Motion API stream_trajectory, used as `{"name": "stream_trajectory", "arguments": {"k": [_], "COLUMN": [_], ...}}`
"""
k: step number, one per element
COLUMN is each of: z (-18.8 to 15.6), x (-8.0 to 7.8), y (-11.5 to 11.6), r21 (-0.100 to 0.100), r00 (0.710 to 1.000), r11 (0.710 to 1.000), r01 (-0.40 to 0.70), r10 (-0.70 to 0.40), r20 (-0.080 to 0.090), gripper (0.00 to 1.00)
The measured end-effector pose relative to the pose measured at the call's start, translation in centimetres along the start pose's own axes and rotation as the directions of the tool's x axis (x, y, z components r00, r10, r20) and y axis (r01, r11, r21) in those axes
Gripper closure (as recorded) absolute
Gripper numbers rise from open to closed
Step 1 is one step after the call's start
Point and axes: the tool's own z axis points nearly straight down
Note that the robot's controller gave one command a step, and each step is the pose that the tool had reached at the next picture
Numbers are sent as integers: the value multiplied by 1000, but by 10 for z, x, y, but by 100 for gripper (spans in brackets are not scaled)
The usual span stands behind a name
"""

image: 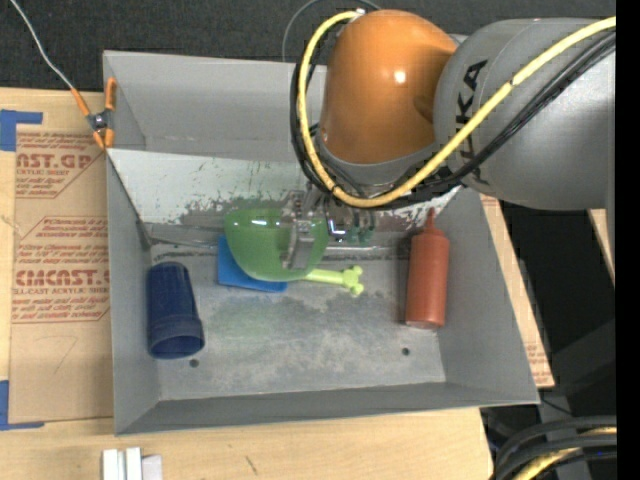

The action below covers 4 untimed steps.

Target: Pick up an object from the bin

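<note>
The gripper (300, 240) is hanging over a green bowl (255, 248) — a dark blue cup (172, 310) is lying well to its view-left, a red bottle (427, 273) near its view-right.

Site is presenting as a robotics lab: a KUKA-branded industrial arm (540, 98) trailing yellow cables (483, 118) is hanging over a scuffed grey metal bin (300, 363).

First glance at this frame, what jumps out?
The arm's big orange cover hangs over the middle of the grey bin, with the gripper down at a translucent green bowl lying on a blue flat piece. A dark blue cup lies at the left, and a red-brown bottle at the right.
</note>
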Motion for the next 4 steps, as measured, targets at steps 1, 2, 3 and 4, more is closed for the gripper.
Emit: {"name": "stream_trajectory", "arguments": {"k": [1, 2, 3, 4], "z": [-64, 21, -3, 53], "x": [-15, -17, -6, -8], "y": [12, 10, 22, 36], "r21": [-3, -1, -1, -2], "r00": [999, 1000, 999, 1000], "r11": [999, 1000, 999, 1000], "r01": [-42, 24, -34, -25], "r10": [42, -24, 34, 25], "r20": [9, 5, 2, 9], "gripper": [100, 100, 100, 100]}}
